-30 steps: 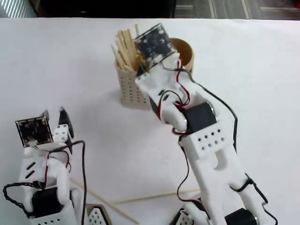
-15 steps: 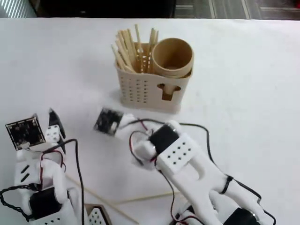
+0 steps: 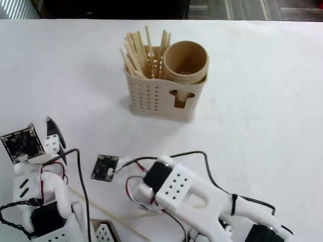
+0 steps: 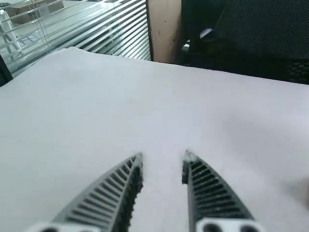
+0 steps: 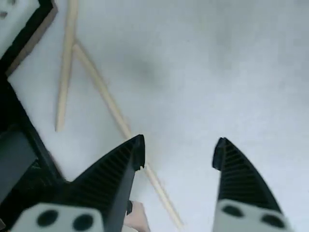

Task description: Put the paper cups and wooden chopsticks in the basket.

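Observation:
A cream perforated basket (image 3: 156, 98) stands at the back middle of the table. In it are a brown paper cup (image 3: 185, 61) and a bundle of wooden chopsticks (image 3: 139, 53). Two loose chopsticks (image 3: 103, 207) lie crossed on the table near the front edge. My right arm (image 3: 171, 186) is low over them. The right gripper (image 5: 178, 147) is open, and one chopstick (image 5: 113, 111) runs under its dark finger (image 5: 128, 159) while the other chopstick (image 5: 65, 67) lies beside it. My left gripper (image 3: 53, 136) sits at the front left, open (image 4: 162, 155) over bare table.
The white table (image 3: 262, 111) has free room to the right of and behind the basket. A dark-edged flat object (image 5: 29, 34) lies close to the loose chopsticks, by the arm bases (image 3: 103, 232). Window blinds (image 4: 72, 29) and a dark chair stand beyond the table's far edge.
My right arm has drawn back from over the basket and come down to the front of the table above the loose chopsticks. The left arm has shifted slightly left.

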Robot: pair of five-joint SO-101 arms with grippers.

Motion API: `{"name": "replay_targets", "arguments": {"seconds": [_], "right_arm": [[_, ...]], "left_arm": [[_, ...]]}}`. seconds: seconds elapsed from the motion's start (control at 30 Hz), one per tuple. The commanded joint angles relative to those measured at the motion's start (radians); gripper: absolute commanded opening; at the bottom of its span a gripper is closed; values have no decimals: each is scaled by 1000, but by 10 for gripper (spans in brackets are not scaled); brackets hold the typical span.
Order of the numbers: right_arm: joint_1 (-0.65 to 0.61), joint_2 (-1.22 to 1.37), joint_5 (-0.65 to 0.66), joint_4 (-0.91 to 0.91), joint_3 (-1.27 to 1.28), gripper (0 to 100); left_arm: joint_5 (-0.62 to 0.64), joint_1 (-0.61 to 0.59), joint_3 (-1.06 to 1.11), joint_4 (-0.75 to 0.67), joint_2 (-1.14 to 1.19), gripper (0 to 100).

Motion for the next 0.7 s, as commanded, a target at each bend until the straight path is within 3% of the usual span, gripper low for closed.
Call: {"name": "replay_targets", "arguments": {"seconds": [0.0, 0.3, 0.43, 0.53, 0.67], "right_arm": [[-85, -21, -21, -22, 51, 270], [-113, -21, -12, -312, 293, 231], [-102, -19, 95, -383, 344, 230], [-59, -19, 106, -449, 376, 228], [-8, -19, 114, -518, 413, 146]], "left_arm": [[9, -8, -6, -23, -7, 151], [9, -8, -6, -23, -7, 151], [9, -8, -6, -23, -7, 151], [9, -8, -6, -23, -7, 151], [9, -7, -6, -23, -7, 151]]}}
